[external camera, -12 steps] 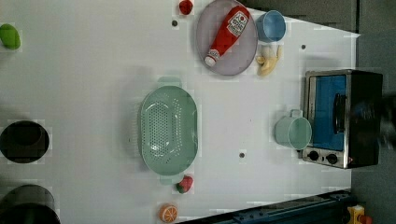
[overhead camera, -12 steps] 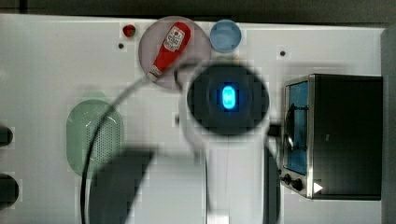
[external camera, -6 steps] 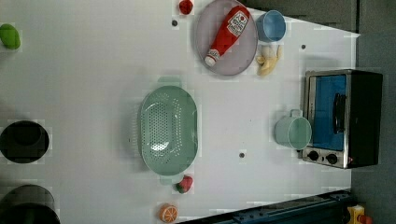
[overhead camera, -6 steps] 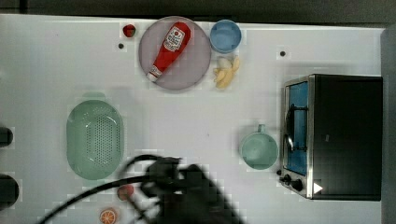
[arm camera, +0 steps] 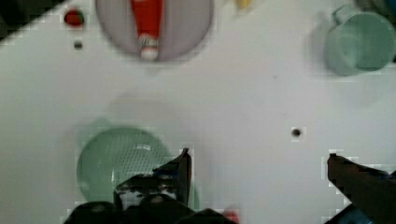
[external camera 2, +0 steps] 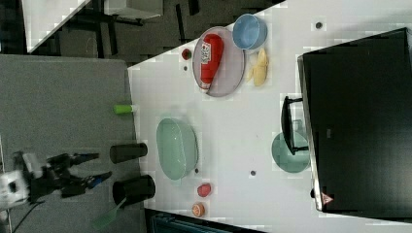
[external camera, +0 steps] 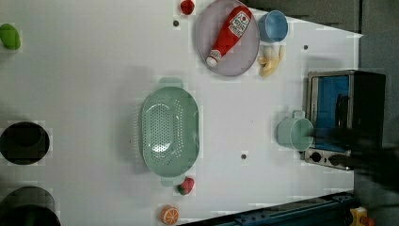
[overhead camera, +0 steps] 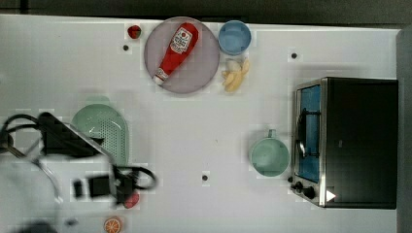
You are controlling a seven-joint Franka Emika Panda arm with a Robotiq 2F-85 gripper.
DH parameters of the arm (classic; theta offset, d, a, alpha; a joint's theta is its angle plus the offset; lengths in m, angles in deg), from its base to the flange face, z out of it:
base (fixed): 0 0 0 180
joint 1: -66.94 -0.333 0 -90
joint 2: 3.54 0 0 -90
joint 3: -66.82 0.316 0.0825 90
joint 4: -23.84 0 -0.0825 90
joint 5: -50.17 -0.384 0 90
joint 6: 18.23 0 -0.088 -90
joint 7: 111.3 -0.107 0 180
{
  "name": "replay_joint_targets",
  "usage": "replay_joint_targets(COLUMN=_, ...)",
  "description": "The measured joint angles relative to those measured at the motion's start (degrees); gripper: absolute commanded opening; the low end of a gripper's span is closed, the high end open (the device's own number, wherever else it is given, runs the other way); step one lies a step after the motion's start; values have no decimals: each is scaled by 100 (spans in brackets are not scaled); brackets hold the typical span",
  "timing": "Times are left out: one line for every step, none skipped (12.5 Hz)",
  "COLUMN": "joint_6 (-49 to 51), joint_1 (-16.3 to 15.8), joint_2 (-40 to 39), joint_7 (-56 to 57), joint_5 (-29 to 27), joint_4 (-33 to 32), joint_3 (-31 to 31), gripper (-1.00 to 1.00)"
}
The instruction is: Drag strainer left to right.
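Note:
The strainer (overhead camera: pixel 108 127) is a pale mint-green oval colander with a holed bottom, lying on the white table at the top view's left. It is fully visible in the left view (external camera: pixel 170 131) and the right view (external camera 2: pixel 176 148). My blurred arm (overhead camera: pixel 73 160) covers its lower left part in the top view. My gripper (arm camera: pixel 257 161) is open with nothing between its fingers. In the wrist view one finger (arm camera: pixel 180 170) overlaps the strainer (arm camera: pixel 116 156) rim and the other hangs over bare table. In the right view the gripper (external camera 2: pixel 102 165) appears left of the strainer.
A mint-green mug (overhead camera: pixel 268 156) stands beside a black toaster oven (overhead camera: pixel 357 141). At the back are a plate (overhead camera: pixel 199 70) with a ketchup bottle (overhead camera: pixel 176 51), a blue bowl (overhead camera: pixel 234 37) and a banana (overhead camera: pixel 235 75). A red fruit (external camera: pixel 186 185) and an orange slice (external camera: pixel 169 214) lie near the strainer.
My arm has swept from the middle of the top view to its lower left, over the strainer's edge. The strainer has not moved.

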Motion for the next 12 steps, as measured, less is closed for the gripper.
replay_joint_targets(joint_6=-129, joint_1=-29, joint_2=-397, joint_7=-364, joint_5=2, joint_4=-34, joint_3=316, gripper=100)
replay_joint_targets(joint_6=-338, joint_1=-98, joint_2=-718, joint_7=-771, joint_5=-49, joint_4=-145, joint_3=526, gripper=100)
replay_joint_targets(joint_6=-564, joint_1=-162, joint_2=-945, joint_7=-1220, joint_5=-111, joint_4=-302, joint_3=677, gripper=100)
replay_joint_targets(joint_6=-832, joint_1=-194, joint_2=-1124, joint_7=-1708, joint_5=-124, joint_4=-425, joint_3=811, gripper=100)
replay_joint_targets(joint_6=-1108, joint_1=-202, joint_2=-1296, joint_7=-2184, joint_5=-153, joint_4=-504, joint_3=960, gripper=100)
replay_joint_targets(joint_6=-1407, joint_1=-251, joint_2=-1459, joint_7=-2698, joint_5=-176, joint_4=-627, joint_3=1030, gripper=100)
replay_joint_targets(joint_6=-1835, joint_1=-297, joint_2=-1593, joint_7=-3261, joint_5=-163, joint_4=-806, joint_3=1049, gripper=100)
replay_joint_targets(joint_6=-2188, joint_1=-298, joint_2=-1749, joint_7=-3756, joint_5=-162, joint_4=-985, joint_3=1113, gripper=100)
replay_joint_targets(joint_6=-2619, joint_1=-309, joint_2=-1996, joint_7=-4173, joint_5=-161, joint_4=-1119, joint_3=1147, gripper=100)
replay_joint_targets(joint_6=-3007, joint_1=-340, joint_2=-2331, joint_7=-4609, joint_5=-157, joint_4=-1209, joint_3=1147, gripper=100)
replay_joint_targets(joint_6=-3388, joint_1=-334, joint_2=-2691, joint_7=-4990, joint_5=-98, joint_4=-1276, joint_3=1161, gripper=100)
replay_joint_targets(joint_6=-3760, joint_1=-293, joint_2=-3016, joint_7=-5297, joint_5=119, joint_4=-1365, joint_3=1169, gripper=100)
